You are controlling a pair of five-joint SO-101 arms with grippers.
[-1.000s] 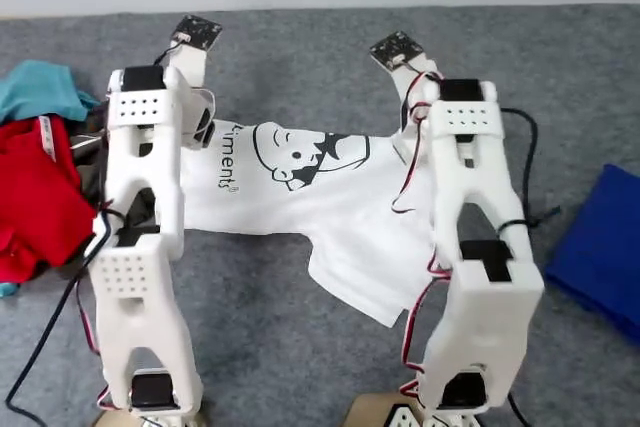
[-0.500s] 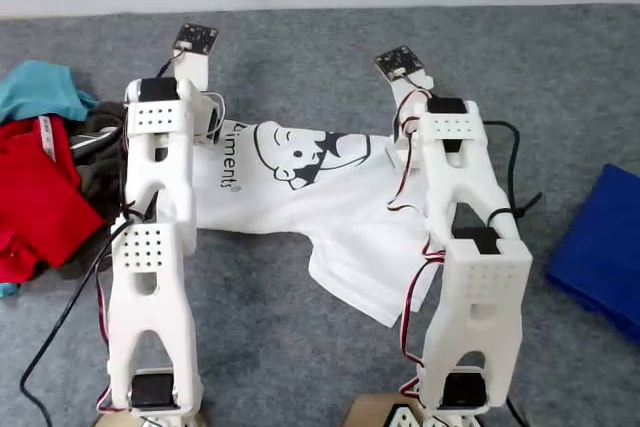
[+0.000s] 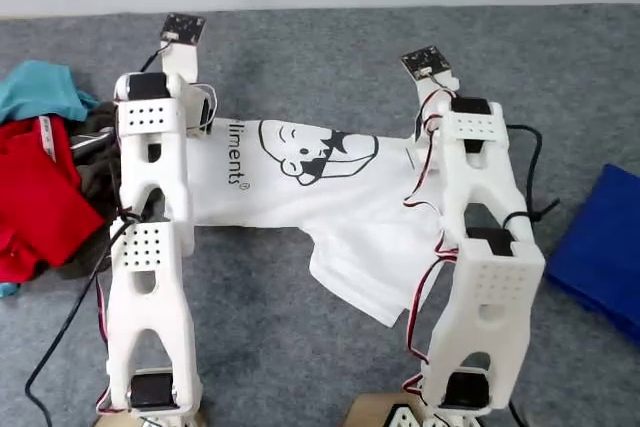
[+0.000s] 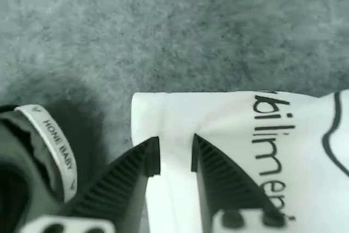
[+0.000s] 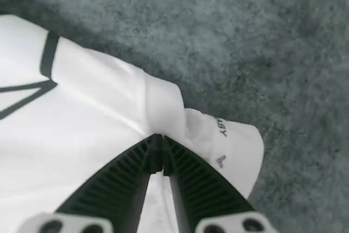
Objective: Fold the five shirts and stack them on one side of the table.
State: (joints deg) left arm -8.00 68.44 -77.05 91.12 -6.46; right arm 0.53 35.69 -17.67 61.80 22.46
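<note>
One pinch, shirt spread for folding: left gripper part open over one edge, right gripper clamped on the other.

I have the shirt lying across the middle of the table between my two arms, the left gripper over its left end, the right gripper on its right end, and its lower part trailing back toward the right arm's base. A pile of other shirts sits at the table's left edge, just beside that left end. A folded shirt lies at the right edge, well apart.
</note>
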